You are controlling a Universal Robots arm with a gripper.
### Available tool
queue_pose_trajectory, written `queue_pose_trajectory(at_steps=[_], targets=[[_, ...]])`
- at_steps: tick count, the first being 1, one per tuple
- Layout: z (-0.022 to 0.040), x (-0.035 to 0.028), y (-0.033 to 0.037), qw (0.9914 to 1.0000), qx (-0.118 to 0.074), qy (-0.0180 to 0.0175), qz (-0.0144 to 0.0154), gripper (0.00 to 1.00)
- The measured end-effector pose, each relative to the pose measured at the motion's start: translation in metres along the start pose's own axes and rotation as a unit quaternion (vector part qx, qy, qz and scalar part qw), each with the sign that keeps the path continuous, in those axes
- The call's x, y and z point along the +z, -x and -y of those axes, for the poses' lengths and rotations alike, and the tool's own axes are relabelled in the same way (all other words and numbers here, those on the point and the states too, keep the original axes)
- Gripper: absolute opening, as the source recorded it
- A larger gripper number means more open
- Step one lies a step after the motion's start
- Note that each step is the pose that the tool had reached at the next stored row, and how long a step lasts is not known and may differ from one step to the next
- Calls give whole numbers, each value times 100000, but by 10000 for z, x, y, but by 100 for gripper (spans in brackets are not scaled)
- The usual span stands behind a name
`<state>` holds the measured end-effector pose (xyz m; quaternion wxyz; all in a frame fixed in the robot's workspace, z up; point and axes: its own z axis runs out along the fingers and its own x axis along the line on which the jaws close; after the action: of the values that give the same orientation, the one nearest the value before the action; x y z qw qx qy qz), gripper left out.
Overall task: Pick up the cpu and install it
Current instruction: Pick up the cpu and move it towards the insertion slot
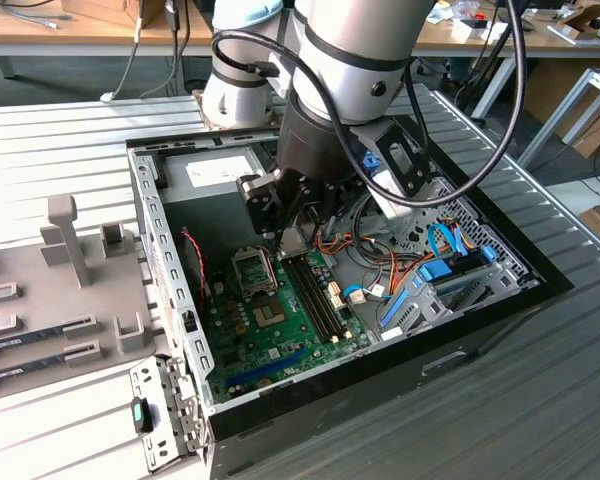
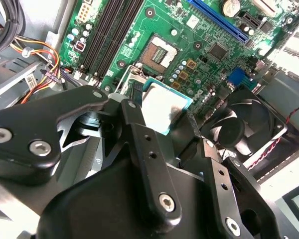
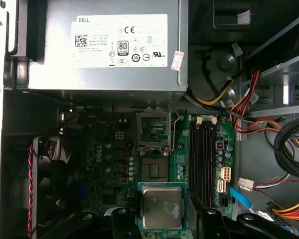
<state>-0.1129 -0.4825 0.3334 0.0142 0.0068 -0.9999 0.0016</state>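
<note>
The gripper gripped the cpu flat between its fingers inside the open computer case, the chip hanging above the green board with what looked like the bare socket just beneath, edges roughly parallel.

The cpu has a silvery-grey top with a narrow green rim; the jaws are matte black. The board is green, with black memory slots and a long blue slot. The power supply is plain grey with a white label. The loose wires are red, orange, yellow and black. The worktop is ribbed silver-grey.
</note>
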Motion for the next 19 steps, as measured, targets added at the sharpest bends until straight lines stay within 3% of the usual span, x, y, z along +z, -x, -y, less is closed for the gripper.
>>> queue_pose_trajectory(at_steps=[19], targets=[[47,106,2,100000,-1,0,2,47]])
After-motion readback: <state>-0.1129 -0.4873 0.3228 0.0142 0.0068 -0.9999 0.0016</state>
